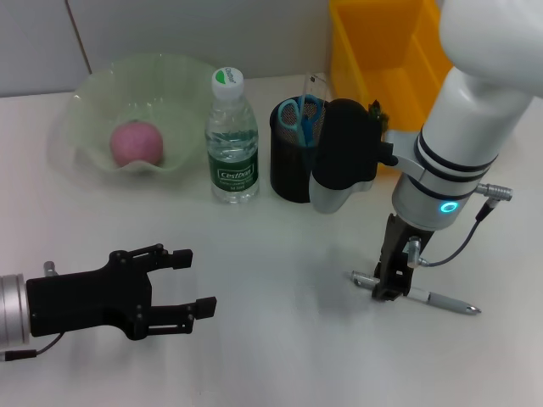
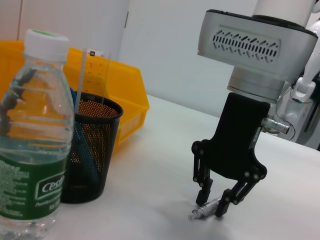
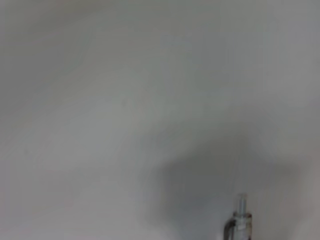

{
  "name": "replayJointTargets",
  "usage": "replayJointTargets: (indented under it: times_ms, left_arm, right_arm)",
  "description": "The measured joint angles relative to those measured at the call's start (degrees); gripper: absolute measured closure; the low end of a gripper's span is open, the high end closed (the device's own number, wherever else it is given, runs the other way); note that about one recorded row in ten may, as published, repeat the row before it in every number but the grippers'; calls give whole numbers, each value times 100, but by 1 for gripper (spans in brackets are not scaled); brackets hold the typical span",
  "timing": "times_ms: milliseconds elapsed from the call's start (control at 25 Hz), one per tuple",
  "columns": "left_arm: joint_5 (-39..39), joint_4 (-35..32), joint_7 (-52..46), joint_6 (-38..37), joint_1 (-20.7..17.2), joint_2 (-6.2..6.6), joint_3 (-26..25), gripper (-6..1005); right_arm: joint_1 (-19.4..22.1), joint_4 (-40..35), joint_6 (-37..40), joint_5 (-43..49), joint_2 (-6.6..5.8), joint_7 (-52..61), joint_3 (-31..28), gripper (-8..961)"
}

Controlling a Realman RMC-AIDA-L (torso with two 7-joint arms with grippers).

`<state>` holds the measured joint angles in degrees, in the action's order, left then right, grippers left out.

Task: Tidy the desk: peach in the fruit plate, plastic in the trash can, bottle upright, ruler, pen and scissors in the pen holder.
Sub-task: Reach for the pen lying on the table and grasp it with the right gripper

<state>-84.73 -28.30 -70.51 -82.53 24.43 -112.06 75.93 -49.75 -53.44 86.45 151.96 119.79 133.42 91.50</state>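
A pink peach point(image 1: 136, 142) lies in the glass fruit plate point(image 1: 85, 97). The water bottle point(image 1: 232, 140) stands upright; it also shows in the left wrist view point(image 2: 35, 140). The black mesh pen holder point(image 1: 293, 165) holds blue scissors point(image 1: 299, 114) and a clear ruler point(image 1: 316, 83). A silver pen point(image 1: 433, 298) lies on the table at the front right. My right gripper point(image 1: 388, 287) points straight down, closed on the pen at table level; this shows in the left wrist view point(image 2: 211, 204). My left gripper point(image 1: 188, 284) is open and empty at the front left.
A yellow bin point(image 1: 382, 51) stands at the back right behind the pen holder; it also shows in the left wrist view point(image 2: 127, 85). Bottle and pen holder stand close together at the table's middle back.
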Motion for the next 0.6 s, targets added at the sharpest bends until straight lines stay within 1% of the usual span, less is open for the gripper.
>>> replayJointTargets:
  times_ms: [360, 600]
  left_arm:
    - [0, 0, -7, -9, 3, 0, 0, 135]
    - [0, 0, -7, -10, 9, 0, 0, 135]
  right_arm:
    - [11, 8, 1, 0, 0, 0, 32, 685]
    - [55, -54, -57, 0, -1, 0, 228, 686]
